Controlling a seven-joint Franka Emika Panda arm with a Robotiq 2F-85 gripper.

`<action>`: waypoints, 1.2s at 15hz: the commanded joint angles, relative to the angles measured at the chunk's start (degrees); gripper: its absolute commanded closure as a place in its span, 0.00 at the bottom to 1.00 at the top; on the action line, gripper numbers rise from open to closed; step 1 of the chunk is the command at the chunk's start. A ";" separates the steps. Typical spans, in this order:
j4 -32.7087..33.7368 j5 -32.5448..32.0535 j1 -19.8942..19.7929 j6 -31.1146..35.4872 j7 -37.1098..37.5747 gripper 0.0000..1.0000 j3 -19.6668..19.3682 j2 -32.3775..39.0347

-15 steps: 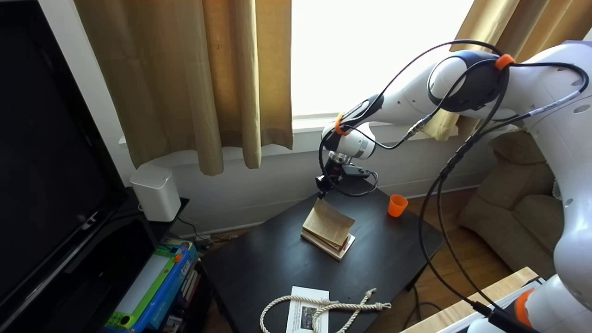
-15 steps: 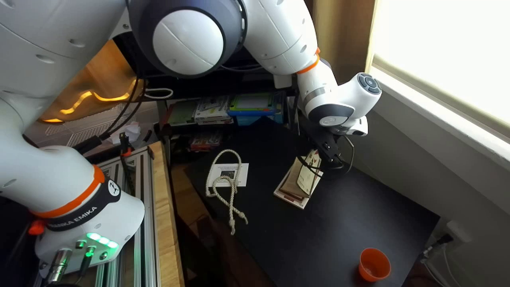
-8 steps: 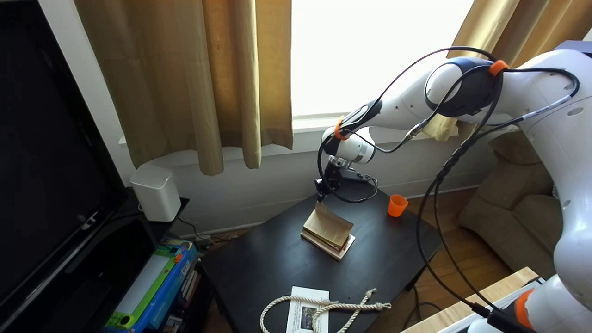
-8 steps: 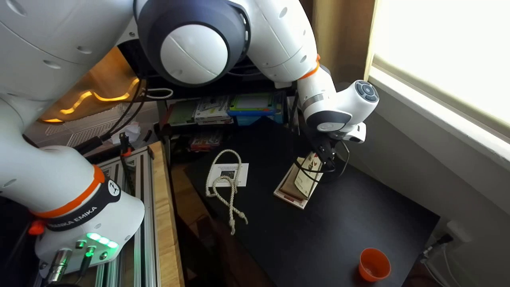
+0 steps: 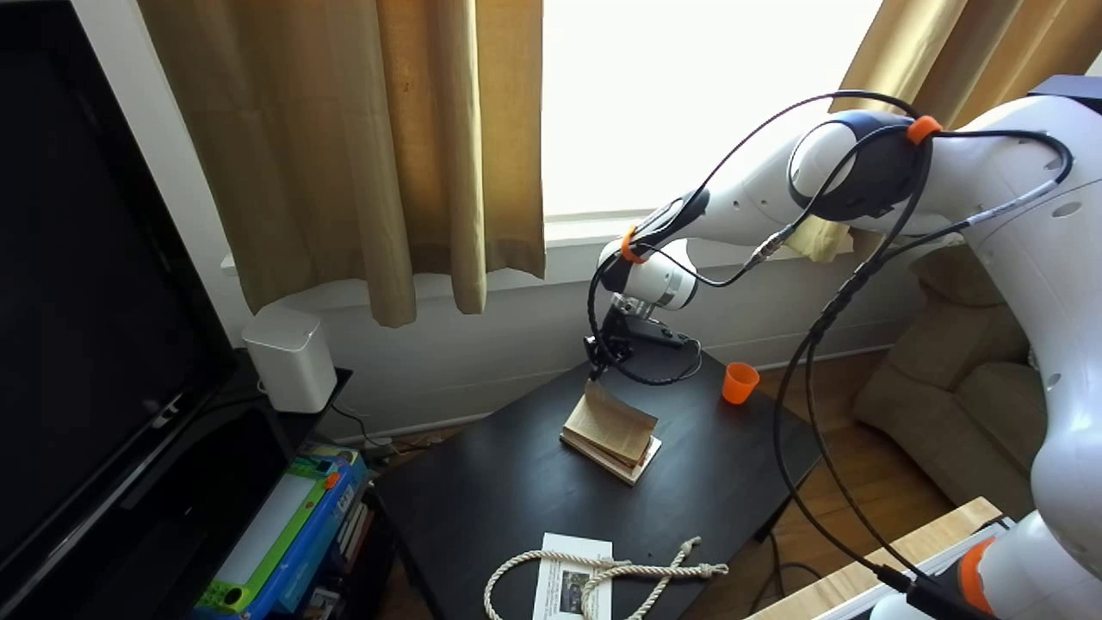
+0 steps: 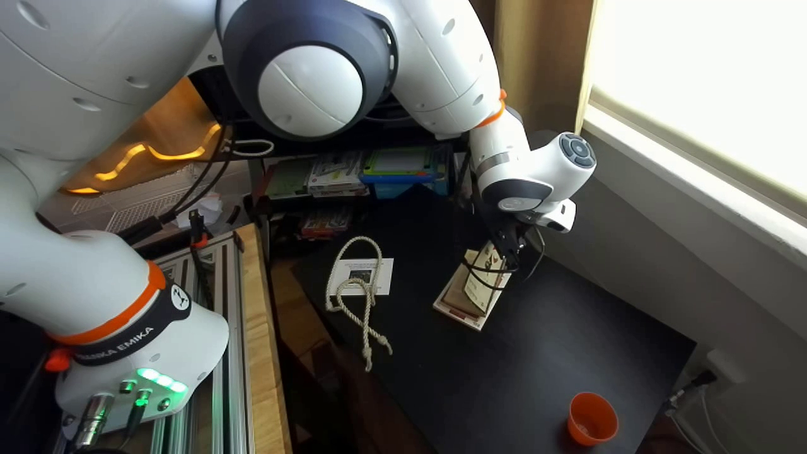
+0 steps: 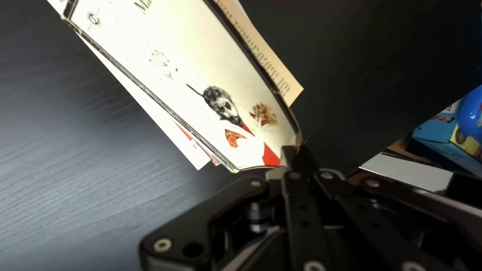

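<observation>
Gripper [image 7: 296, 151] clamps a corner of the cover [image 7: 180, 75], which stretches toward ten o'clock in the wrist view; the book [image 6: 459, 296] is partly open, not spread flat.

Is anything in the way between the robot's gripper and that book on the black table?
Nothing visible: in the wrist view, the gripper is shut, apparently right on a corner of the book's cover. The orange cup and the rope are well apart from both.
</observation>
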 commanded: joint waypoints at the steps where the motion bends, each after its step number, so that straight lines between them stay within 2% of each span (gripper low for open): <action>1: -0.24 2.37 0.06 1.42 2.35 1.00 0.23 0.64; 8: -0.88 4.65 0.19 3.69 5.98 1.00 -0.14 0.34; 9: -0.90 4.78 0.18 4.02 6.36 0.89 -0.14 0.36; 10: -0.95 4.89 0.19 4.12 6.68 0.73 -0.15 0.35; 18: -2.38 4.40 0.16 3.92 6.94 0.13 -0.34 -0.91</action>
